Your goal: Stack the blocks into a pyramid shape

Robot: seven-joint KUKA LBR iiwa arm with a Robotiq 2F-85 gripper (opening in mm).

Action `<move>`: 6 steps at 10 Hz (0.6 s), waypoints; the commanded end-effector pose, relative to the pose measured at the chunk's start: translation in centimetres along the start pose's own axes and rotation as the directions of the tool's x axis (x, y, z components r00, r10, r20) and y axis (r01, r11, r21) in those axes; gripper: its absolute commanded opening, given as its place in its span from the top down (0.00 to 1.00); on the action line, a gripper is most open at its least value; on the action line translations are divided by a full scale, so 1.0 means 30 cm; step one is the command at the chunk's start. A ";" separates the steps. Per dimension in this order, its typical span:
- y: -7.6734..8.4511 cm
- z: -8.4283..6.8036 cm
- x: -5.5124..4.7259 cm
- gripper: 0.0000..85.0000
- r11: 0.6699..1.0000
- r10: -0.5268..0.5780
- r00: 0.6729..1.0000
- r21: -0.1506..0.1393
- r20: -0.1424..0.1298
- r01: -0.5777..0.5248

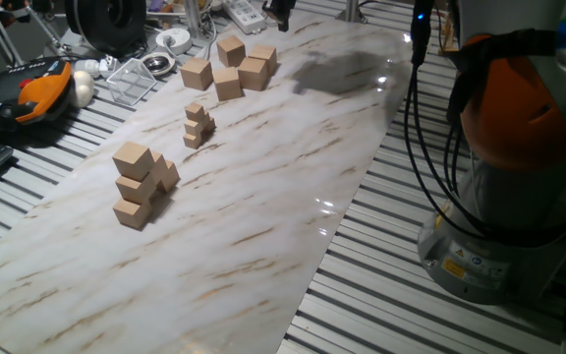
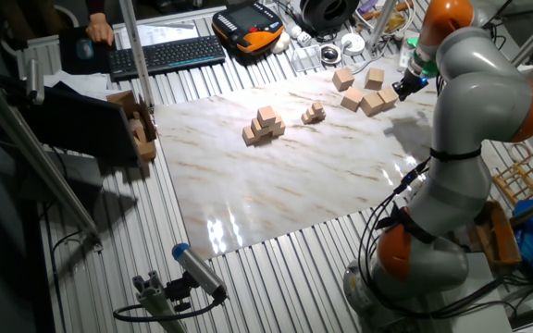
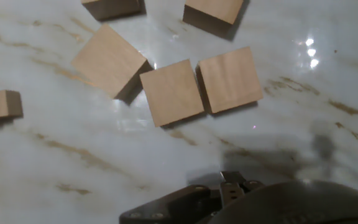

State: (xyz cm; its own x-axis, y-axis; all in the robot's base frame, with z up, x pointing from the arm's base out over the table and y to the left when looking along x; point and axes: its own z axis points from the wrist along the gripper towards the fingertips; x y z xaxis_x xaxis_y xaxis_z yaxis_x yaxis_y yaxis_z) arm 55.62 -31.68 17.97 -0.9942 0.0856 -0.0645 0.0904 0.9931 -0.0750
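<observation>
Your blocks [image 1: 229,67] lie loose in a cluster at the far end of the marble board [image 1: 263,197]. In one fixed view you can count about five of them: one at the back, two side by side at the right, one in the middle and one at the left, all flat on the board. In the hand view you look straight down on them: two cubes [image 3: 201,87] sit edge to edge near the centre, a third [image 3: 109,60] lies just beside them to the left, turned at an angle, and two more are cut off by the top edge.

The gripper [image 2: 405,83] hangs above this cluster, apart from every cube. In the hand view only dark metal parts show at the bottom edge, below the blocks, so you cannot tell how wide the jaws stand; nothing shows between them.

Further along the board stands the pyramid shape [image 1: 141,185], a stepped pile of the same tan cubes with a single cube on top. Between it and the loose blocks sits a pile of much smaller tan cubes [image 1: 198,125].
</observation>
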 end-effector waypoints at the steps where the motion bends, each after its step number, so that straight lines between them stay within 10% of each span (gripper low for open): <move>1: -0.001 0.001 0.001 1.00 1.000 -0.020 0.999 -0.013 0.033 0.020; 6: -0.003 0.002 -0.001 1.00 0.993 -0.119 0.990 -0.002 0.073 0.120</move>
State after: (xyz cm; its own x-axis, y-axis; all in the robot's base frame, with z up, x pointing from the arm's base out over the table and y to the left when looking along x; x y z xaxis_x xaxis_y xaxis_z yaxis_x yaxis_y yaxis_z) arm 55.69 -31.80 17.95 -0.9909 -0.0401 -0.1282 -0.0300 0.9964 -0.0799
